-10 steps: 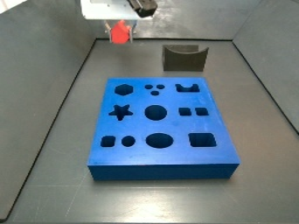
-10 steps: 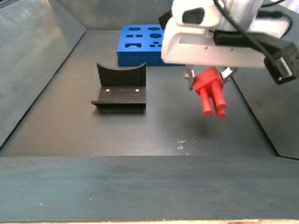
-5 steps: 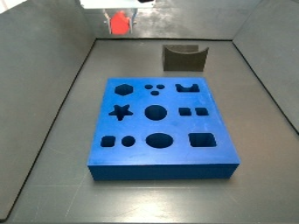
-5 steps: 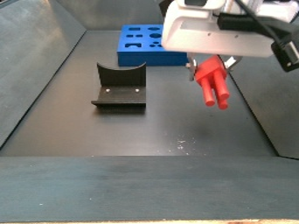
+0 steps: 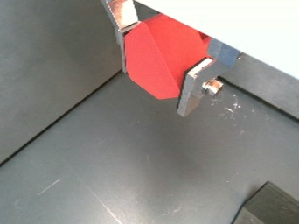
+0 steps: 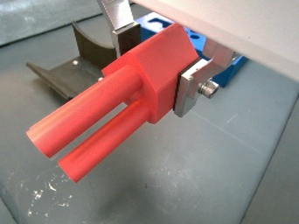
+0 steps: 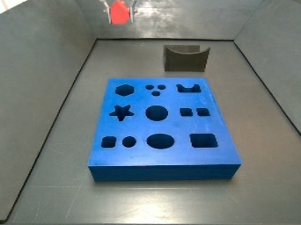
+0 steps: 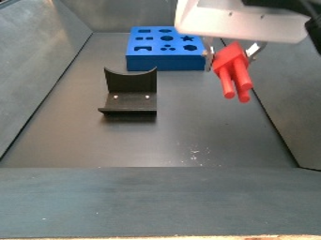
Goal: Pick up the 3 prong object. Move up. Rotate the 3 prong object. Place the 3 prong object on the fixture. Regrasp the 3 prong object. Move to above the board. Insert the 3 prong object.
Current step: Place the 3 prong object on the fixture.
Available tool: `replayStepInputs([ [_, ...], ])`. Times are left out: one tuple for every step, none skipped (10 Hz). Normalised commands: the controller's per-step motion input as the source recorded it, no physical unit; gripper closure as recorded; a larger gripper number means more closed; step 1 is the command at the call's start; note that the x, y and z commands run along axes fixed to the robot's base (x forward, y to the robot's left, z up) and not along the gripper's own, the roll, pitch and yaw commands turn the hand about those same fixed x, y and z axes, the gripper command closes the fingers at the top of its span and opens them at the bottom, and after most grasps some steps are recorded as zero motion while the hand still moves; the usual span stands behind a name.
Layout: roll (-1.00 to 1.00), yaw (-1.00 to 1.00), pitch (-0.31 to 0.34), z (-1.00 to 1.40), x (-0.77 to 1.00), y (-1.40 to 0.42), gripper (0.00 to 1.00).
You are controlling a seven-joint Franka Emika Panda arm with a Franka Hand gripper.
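tool point(image 6: 156, 63): silver fingers clamped on small red-orange plastic three-prong block point(image 6: 112, 115) | block: held in the air, prongs angled down | dark notched fixture point(image 8: 127, 93): on floor, left | flat blue foam board point(image 8: 166, 48): far

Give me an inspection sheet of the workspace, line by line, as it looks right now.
Surface: dark floor, faint scuffs, inside grey walls.
3 prong object: red, held in the air, prongs free.
Fixture: on the floor, notch bare.
Board: blue, flat, no cut-out filled.
Clutter: nothing seen.
Pincer: shut on the 3 prong object, high above the floor beside the fixture, short of the board.
Cables: black one on the arm.
Surroundings: grey walls only.
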Motion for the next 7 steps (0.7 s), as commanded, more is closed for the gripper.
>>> replayStepInputs([
  [0.13, 0.02, 0.117, 0.94, -0.04, 0.01, 1.0],
  [0.14, 0.03, 0.12, 0.85, -0.03, 0.0, 1.0],
  [0.13, 0.03, 0.118, 0.77, -0.02, 0.0, 1.0],
  [0.12, 0.03, 0.116, 0.67, -0.02, 0.0, 1.0],
  [0.09, 0.03, 0.113, 0.54, -0.02, 0.01, 1.0],
  [0.08, 0.02, 0.115, 0.43, -0.01, 0.01, 1.0],
  [0.09, 0.03, 0.119, 0.28, 0.0, 0.01, 1.0],
])
